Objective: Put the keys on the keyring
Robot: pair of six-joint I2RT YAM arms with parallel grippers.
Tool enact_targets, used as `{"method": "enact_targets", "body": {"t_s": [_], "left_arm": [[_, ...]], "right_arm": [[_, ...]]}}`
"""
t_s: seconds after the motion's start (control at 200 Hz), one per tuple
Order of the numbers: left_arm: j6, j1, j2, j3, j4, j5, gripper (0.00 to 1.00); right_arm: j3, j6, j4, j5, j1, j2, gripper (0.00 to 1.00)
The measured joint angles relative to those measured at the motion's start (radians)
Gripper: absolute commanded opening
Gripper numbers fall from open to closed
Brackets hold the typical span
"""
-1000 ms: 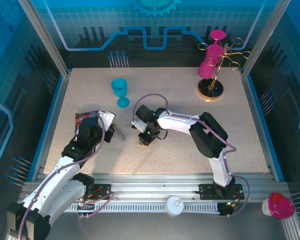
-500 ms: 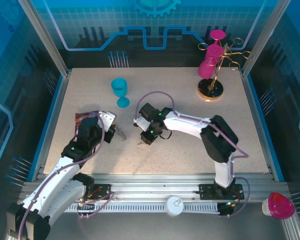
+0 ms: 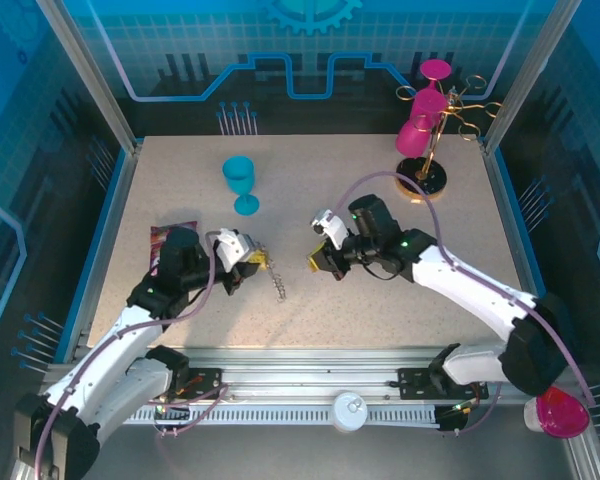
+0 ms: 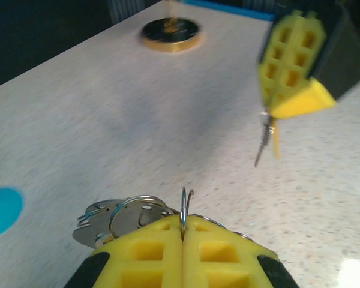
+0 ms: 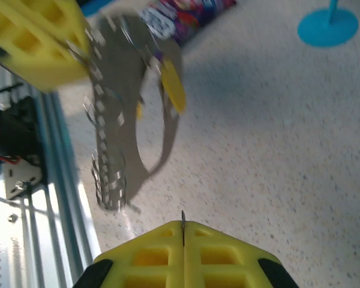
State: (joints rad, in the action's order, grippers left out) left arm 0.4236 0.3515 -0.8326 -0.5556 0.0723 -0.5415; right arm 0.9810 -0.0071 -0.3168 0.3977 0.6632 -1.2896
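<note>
Both claws are clamped shut above the worktop's point(image 3: 380, 180) middle: the left claw point(image 3: 248, 260) pinches the keyring point(image 4: 183, 207) by its thin ring, the right claw point(image 3: 318, 261) a key point(image 4: 264, 141). The key looks light, stiff and slippery, best gripped by its yellow head; the keyring hangs limp and will likely swing.

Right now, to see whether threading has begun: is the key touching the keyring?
Apart. The left wrist view shows bare table between the key hanging from the right fingers and the keyring pinched in the left fingers.

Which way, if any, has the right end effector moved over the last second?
Yes. The right end effector shifted rightward, farther from the blue goblet.
</note>
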Motion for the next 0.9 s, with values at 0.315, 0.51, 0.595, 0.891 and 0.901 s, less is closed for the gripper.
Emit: {"method": "enact_targets", "body": {"t_s": [0.315,0.51,0.595,0.891,0.901], "left_arm": [[0.110,0.132,-0.085,-0.016,-0.040,-0.039,0.00],[0.099,0.140,-0.090,-0.016,-0.073,0.006,0.00],[0.091,0.143,-0.095,-0.016,-0.083,0.020,0.00],[0.041,0.143,-0.122,-0.016,-0.105,0.031,0.00],[0.039,0.143,-0.122,-0.016,-0.106,0.031,0.00]], "right_arm": [[-0.011,-0.029,0.054,0.132,0.010,0.079,0.00],[0.010,-0.050,0.029,0.150,0.045,0.011,0.00],[0.016,-0.050,0.025,0.140,0.050,-0.008,0.00],[0.024,-0.034,0.057,0.117,0.060,-0.026,0.00],[0.024,-0.035,0.057,0.117,0.061,-0.026,0.00]]}}
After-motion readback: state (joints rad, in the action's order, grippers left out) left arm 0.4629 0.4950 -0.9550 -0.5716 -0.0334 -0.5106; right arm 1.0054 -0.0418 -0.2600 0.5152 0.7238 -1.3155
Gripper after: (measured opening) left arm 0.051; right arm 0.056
